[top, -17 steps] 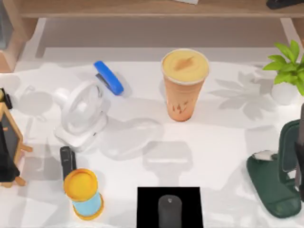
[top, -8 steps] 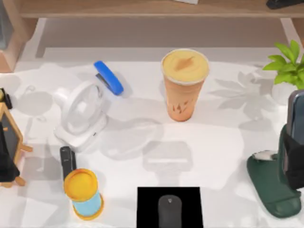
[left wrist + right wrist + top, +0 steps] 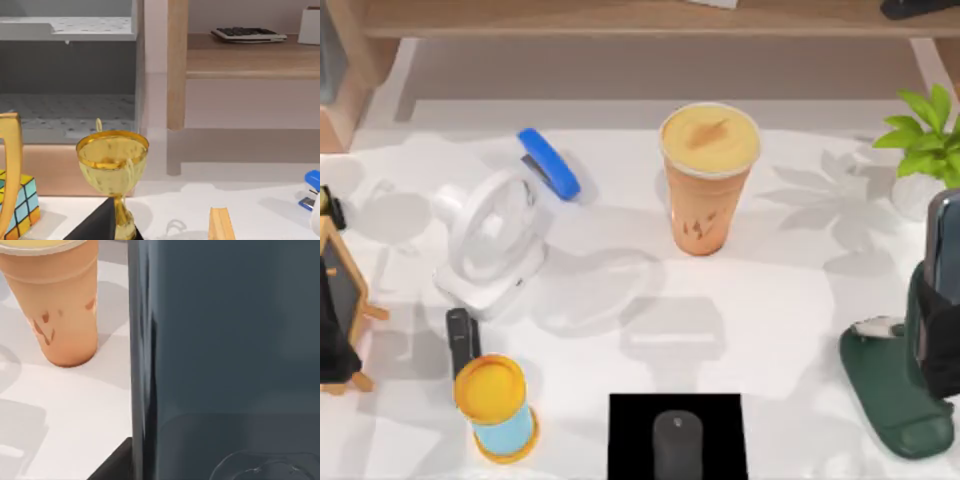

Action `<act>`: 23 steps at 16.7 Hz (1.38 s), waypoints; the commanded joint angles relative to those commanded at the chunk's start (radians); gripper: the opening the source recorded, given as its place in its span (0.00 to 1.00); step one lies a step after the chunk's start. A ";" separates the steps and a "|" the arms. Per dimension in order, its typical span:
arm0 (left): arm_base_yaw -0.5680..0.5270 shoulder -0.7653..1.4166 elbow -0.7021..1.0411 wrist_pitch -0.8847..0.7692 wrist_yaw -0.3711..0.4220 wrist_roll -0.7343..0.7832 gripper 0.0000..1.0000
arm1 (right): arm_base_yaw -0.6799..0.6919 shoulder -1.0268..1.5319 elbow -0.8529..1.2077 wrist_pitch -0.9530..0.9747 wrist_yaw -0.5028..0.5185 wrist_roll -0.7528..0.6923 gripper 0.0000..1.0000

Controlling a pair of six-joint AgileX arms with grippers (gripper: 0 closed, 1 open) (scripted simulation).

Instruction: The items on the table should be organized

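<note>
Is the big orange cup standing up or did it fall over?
Standing up. The orange cup rests base-down on the table, lid on top.

Open bench [image 3: 790, 330] between cup [image 3: 708, 180] and green stand [image 3: 892, 390] for my tool; fan [image 3: 492, 245], stapler [image 3: 548, 163] crowd the left; mouse [image 3: 677, 445] sits front centre.

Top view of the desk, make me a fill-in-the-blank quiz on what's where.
1. The computer mouse lies on a ____ pad.
2. The blue stapler lies just behind the white desk ____.
3. The lid of the orange drink cup is ____ in colour.
4. The phone is held over a dark ____ stand at the table's right edge.

Missing: black; fan; yellow-orange; green
</note>
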 joint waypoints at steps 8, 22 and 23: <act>0.000 0.000 0.000 0.000 0.000 0.000 1.00 | 0.000 0.000 0.000 0.000 0.000 0.000 1.00; 0.000 0.000 0.000 0.000 0.000 0.000 1.00 | 0.105 -0.088 0.003 -0.093 0.094 0.054 1.00; 0.000 0.000 0.000 0.000 0.000 0.000 1.00 | 0.132 -0.103 0.003 -0.111 0.113 0.066 1.00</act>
